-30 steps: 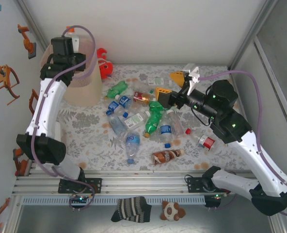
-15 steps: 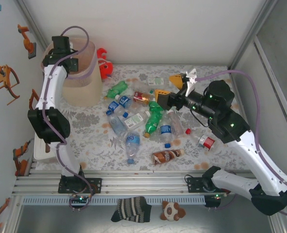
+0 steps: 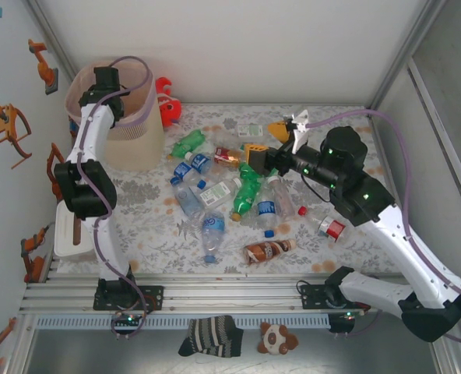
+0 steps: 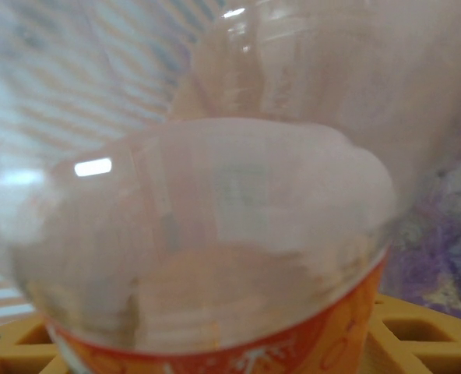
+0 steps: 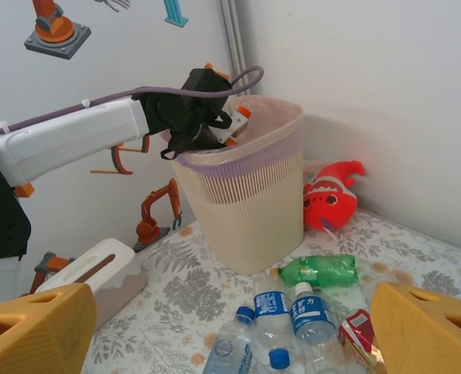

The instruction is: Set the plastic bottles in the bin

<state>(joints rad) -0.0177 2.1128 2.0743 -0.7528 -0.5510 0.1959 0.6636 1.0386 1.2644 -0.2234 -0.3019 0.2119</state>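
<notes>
Left hand (image 5: 224, 131) gripping bottle (image 4: 215, 234) inside bin (image 3: 129, 148) rim.

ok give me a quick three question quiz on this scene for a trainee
1. True or false: the right pincer is open with nothing between its fingers.
2. The fish plush lies: a) beside the bin, b) inside it, c) in the right pincer.
3. Fill in: the left pincer holds a bottle over the mouth of the ___.
Key: 1 true; 2 a; 3 bin.
</notes>
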